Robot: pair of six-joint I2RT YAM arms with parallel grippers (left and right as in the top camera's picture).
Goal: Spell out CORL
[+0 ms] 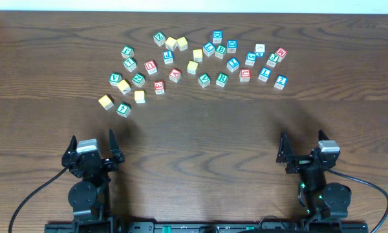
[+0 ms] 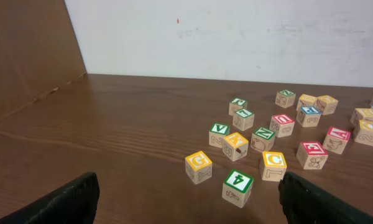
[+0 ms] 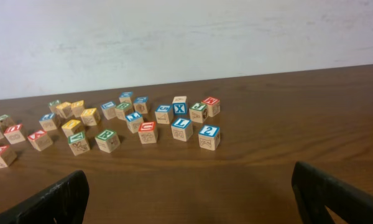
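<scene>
Many small wooden letter blocks lie scattered across the far half of the dark wooden table (image 1: 194, 149). A yellow C block (image 2: 273, 165) lies near the left edge of the cluster, and it also shows in the overhead view (image 1: 140, 96). A blue L block (image 3: 182, 129) lies near the right edge, also in the overhead view (image 1: 264, 74). I cannot read an O or an R for sure. My left gripper (image 1: 92, 139) is open and empty near the front edge, well short of the blocks. My right gripper (image 1: 302, 139) is open and empty at the front right.
A yellow G block (image 2: 198, 167) and a green 4 block (image 2: 237, 187) are the blocks closest to the left gripper. A blue 2 block (image 3: 209, 137) lies beside the L. A white wall stands behind the table's far edge.
</scene>
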